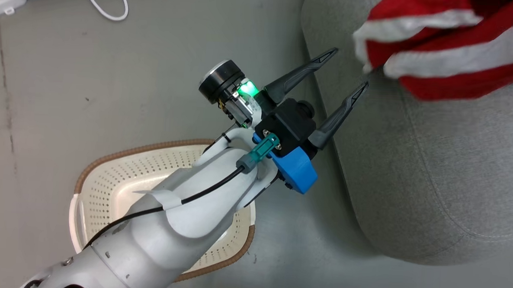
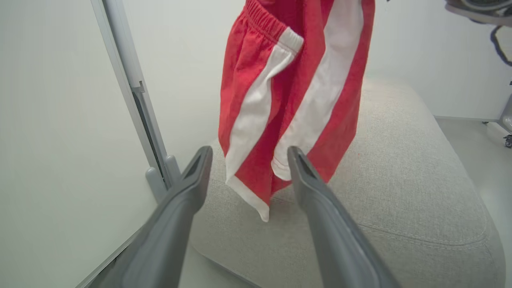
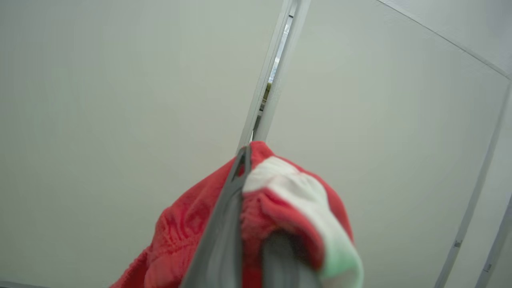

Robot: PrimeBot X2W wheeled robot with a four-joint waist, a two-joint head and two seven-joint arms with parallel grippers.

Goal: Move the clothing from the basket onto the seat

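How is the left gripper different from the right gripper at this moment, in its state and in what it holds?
The left gripper is open and empty, while the right gripper is shut on the red garment with white stripes. The left gripper's arm reaches over the basket toward the edge of the seat. The right gripper holds the garment hanging over the seat. Both grippers are dark and long-fingered.

Grey floor (image 1: 111, 90), white cable (image 1: 113, 18), pale wall panels (image 2: 60, 120).
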